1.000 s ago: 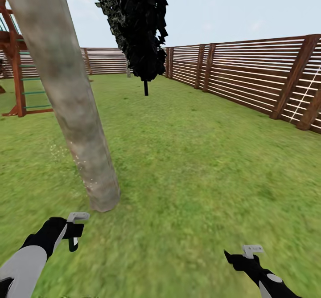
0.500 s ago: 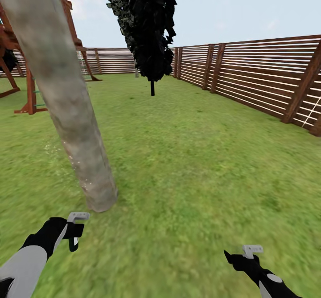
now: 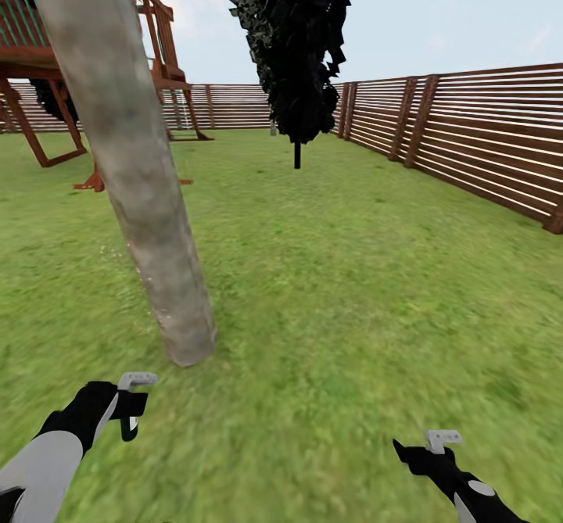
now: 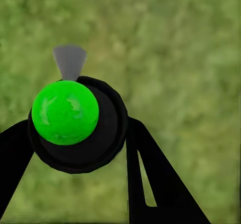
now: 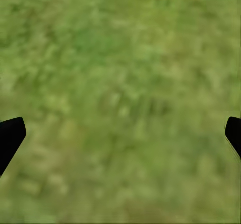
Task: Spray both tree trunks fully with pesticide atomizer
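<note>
Left claw clamps the pesticide atomizer, its black body wedged between the two dark fingers and its green spot facing the wrist camera, grey trigger head pointing away over the grass. Just ahead of that claw rises the nearer tree trunk, a leaning, mottled grey-brown column with a few white specks on its lower part. Right claw hangs empty over the lawn, fingertips spread wide apart. Well beyond both claws stands a dark-foliaged tree near the brown slatted fence; a wooden play frame sits behind the near trunk.
</note>
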{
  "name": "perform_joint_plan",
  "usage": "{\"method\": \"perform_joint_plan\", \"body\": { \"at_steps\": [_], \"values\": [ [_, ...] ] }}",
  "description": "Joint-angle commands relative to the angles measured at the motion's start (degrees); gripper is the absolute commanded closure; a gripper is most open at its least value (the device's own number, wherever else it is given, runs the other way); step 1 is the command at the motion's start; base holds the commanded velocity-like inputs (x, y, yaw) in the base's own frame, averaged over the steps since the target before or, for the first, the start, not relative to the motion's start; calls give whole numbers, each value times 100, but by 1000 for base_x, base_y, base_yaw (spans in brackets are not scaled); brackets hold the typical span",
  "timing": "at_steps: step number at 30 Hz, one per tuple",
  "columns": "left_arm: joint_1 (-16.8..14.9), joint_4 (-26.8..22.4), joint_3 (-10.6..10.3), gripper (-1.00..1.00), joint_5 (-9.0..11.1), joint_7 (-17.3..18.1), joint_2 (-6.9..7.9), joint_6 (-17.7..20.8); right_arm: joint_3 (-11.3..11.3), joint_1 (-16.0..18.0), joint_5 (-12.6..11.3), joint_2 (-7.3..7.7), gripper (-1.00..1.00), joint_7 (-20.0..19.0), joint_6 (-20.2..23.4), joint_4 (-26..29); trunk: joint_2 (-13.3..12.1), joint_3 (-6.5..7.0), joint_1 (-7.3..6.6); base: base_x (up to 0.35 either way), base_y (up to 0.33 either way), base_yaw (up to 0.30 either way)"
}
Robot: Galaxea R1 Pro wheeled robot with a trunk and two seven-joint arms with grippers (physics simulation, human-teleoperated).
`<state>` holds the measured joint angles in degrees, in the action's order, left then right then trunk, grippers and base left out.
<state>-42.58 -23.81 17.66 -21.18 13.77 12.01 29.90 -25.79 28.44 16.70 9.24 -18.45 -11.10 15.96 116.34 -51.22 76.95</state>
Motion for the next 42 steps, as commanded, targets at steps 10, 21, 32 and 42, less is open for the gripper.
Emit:
{"method": "perform_joint_plan", "body": {
  "at_steps": [10, 21, 32, 42],
  "values": [
    [-5, -69, 82, 100, -54, 66, -2, 54, -49, 2, 53, 30, -100, -33, -24, -2, 2, -5, 0, 66, -270, 192],
    [-103, -117, 101, 100, -49, 105, 75, 183, -45, -49, 53, 214, -100, -30, -24, -3, 2, -5, 0, 91, -101, 1],
    [-1704, -850, 16, 100, -89, 853, 128, 2427, -41, -190, 52, 192, -100, -27, -24, -156, 2, -5, 0, 0, 0, 0],
    [-1345, -883, 27, 100, -85, 863, 316, 2450, -41, -190, 53, 193, -100, -27, -24, -163, 2, -5, 0, -71, 0, 0]
  ]
}}
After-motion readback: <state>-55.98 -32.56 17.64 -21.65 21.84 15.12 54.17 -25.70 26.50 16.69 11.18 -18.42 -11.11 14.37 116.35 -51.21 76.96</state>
